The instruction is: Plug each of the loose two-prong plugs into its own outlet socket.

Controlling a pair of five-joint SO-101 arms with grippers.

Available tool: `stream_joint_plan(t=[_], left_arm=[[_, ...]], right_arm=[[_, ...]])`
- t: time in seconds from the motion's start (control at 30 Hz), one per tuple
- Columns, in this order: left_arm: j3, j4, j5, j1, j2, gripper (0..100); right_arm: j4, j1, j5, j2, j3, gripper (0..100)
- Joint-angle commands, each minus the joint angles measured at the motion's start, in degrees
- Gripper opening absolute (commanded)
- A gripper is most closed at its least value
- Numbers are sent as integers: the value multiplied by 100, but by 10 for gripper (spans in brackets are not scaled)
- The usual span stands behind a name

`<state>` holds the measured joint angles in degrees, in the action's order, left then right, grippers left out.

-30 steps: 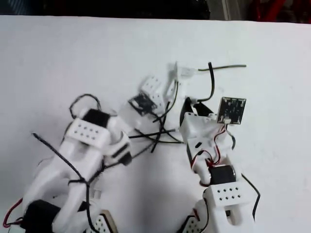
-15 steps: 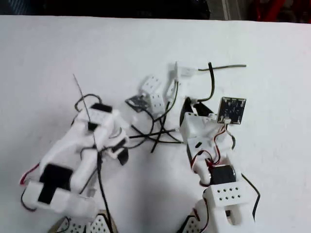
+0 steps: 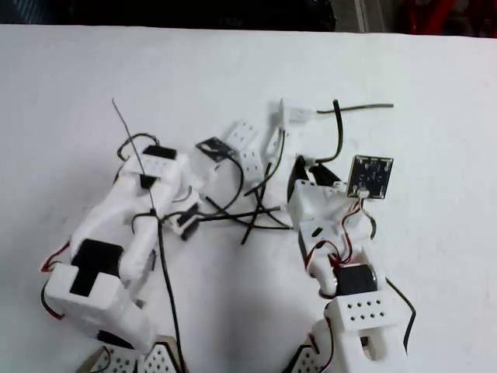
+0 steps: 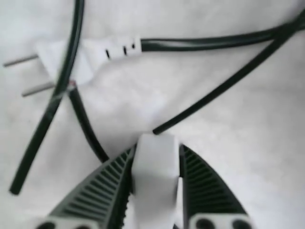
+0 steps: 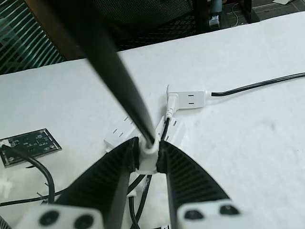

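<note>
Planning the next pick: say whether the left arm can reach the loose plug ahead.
Probably not yet: left gripper is shut on a white piece, and a black cord crosses the plug.

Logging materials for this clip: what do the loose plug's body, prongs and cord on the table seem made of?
Plug body: white moulded plastic, matte, judging by its even colour and rounded edges. Prongs: likely bare metal, thin grey pins with a dull sheen. Cord: black rubber or vinyl sheath, smooth and slightly glossy; which of the two is unclear.
</note>
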<state>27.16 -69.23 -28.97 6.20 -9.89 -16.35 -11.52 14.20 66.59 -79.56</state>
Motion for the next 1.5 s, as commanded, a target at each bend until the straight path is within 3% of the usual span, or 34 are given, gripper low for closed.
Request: stream_joint_plan(t=[0.0,0.37,0.53,0.67,0.97,1.23,1.47], left_arm=[[-193,-35,9,189,22,28],[18,-26,1029,1701,22,21],[-18,-35,1090,2026,22,33],[9,-237,659,2018,31,232],[-202,-387,18,1042,919,255],[-211,211,-255,-251,1059,290],[-220,-193,-545,-611,1525,286]], right_arm=[[84,22,-79,110,79,17],[84,40,-79,110,79,17],[84,40,-79,110,79,17],[84,31,-79,110,79,17],[84,22,-79,110,79,17],[84,22,-79,110,79,17],[84,13,-79,101,70,17]])
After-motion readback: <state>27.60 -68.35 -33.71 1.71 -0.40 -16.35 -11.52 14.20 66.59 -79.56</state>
